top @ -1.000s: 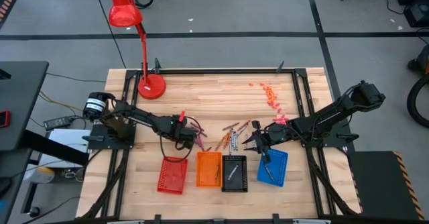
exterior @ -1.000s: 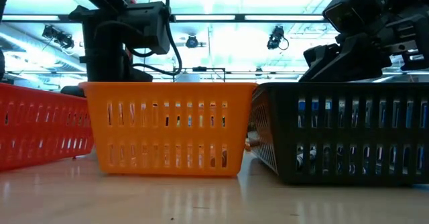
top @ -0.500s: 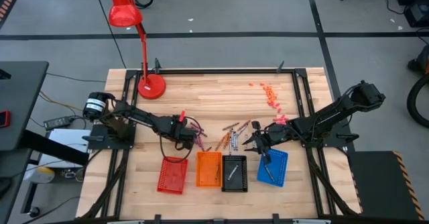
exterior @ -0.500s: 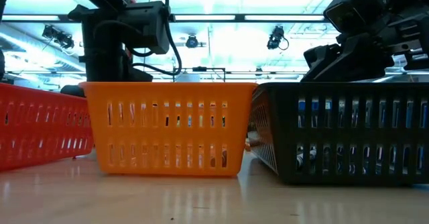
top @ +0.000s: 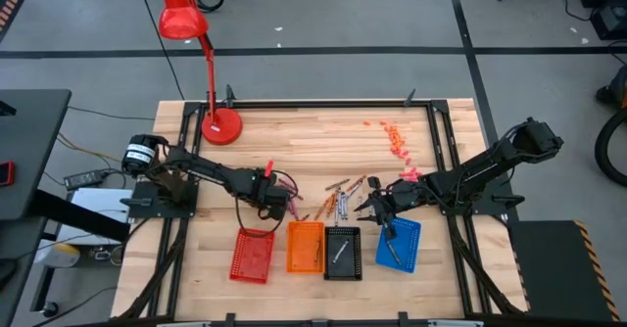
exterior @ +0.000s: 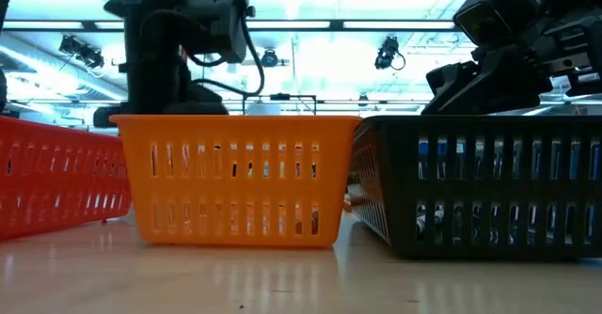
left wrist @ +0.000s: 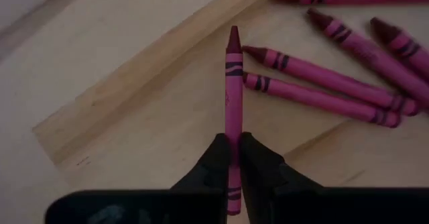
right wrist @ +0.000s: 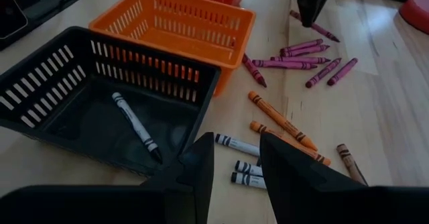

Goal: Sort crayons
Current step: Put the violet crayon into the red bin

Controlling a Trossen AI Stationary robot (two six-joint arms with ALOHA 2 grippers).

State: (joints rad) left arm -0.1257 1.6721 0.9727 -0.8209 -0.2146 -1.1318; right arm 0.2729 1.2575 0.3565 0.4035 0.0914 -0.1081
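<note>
Four mesh trays are standing in a row near the front edge of the table (top: 323,141). The red tray (top: 252,256) is sitting at the left end; no contents can be made out in it. Just beside it, the orange tray (top: 305,246) is holding one thin stick along its right wall; its colour cannot be told. The black tray (top: 342,253) is holding one grey-white crayon (right wrist: 136,126) lying diagonally on its floor. The blue tray (top: 398,244) is sitting at the right end, with one dark stick lying inside it.

The left gripper (left wrist: 234,158) is positioned behind the gap between the red and orange trays, and its jaws are clamping a maroon-purple crayon (left wrist: 232,90) by its lower end, tip pointing away from the wrist. In the left wrist view the held crayon is showing above the wood surface, apart from the loose maroon-purple crayons (left wrist: 322,93) lying on the table beyond it.

The right gripper (right wrist: 236,162) is hovering behind the black and blue trays with its jaws standing apart and nothing between them.

The unsorted crayons (top: 338,198) are lying on the table behind the orange and black trays: maroon-purple ones toward the left gripper, orange-brown crayons (right wrist: 281,123) in the middle, and grey-white sticks nearest the black tray.
</note>
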